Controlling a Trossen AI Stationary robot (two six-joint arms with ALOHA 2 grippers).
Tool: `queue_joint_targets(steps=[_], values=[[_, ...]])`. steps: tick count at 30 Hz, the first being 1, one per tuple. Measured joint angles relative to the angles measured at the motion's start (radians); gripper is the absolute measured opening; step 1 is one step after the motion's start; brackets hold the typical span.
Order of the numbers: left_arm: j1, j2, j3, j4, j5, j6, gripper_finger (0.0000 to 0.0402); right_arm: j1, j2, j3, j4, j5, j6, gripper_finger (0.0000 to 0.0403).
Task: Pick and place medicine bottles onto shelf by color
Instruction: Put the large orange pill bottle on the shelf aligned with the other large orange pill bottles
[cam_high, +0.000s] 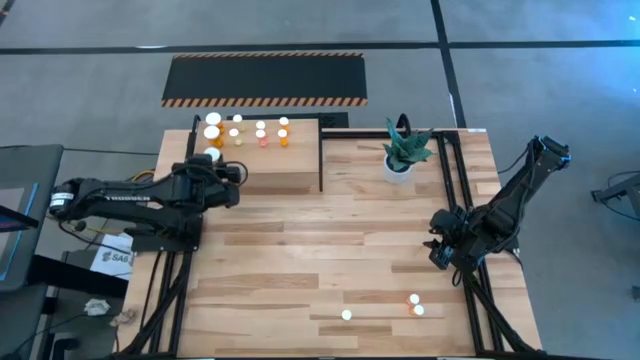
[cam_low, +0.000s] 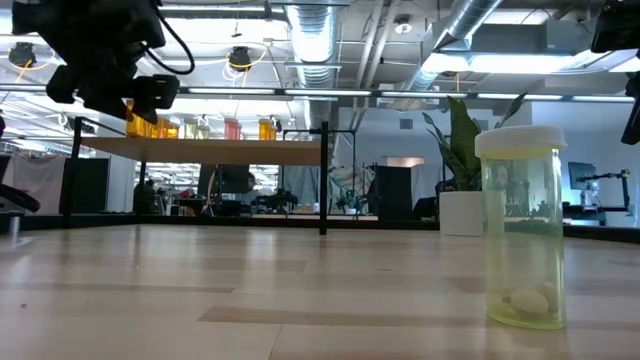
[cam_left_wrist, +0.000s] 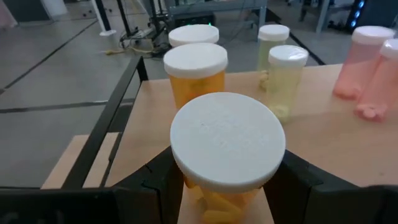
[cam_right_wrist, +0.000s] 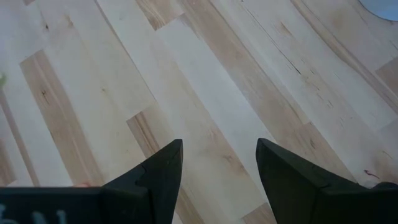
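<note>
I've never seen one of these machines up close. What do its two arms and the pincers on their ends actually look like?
Both arms are black and jointed, built of slim tube-like links. The left arm has pale lettering along its side. The right arm shows no marking I can read. Each ends in two dark, wedge-shaped fingers with a matte finish. A black cable loops off one arm in the low view.

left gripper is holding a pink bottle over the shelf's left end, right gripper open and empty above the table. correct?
Not quite: the bottle in the left gripper is orange with a white cap, per the left wrist view. It is over the shelf's left end, and the right gripper is open and empty.
</note>
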Motion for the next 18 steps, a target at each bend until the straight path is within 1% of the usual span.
queue_joint_targets(steps=[4, 9, 18], values=[[0.034, 0.0, 0.001, 0.013, 0.017, 0.016, 0.016, 0.0, 0.0, 0.0, 0.0, 0.0, 0.0, 0.0226], [0.064, -0.001, 0.002, 0.013, 0.035, -0.019, 0.016, 0.0, 0.0, 0.0, 0.0, 0.0, 0.0, 0.0226], [0.101, -0.002, 0.004, 0.013, 0.069, -0.024, 0.016, 0.0, 0.0, 0.0, 0.0, 0.0, 0.0, 0.0226]])
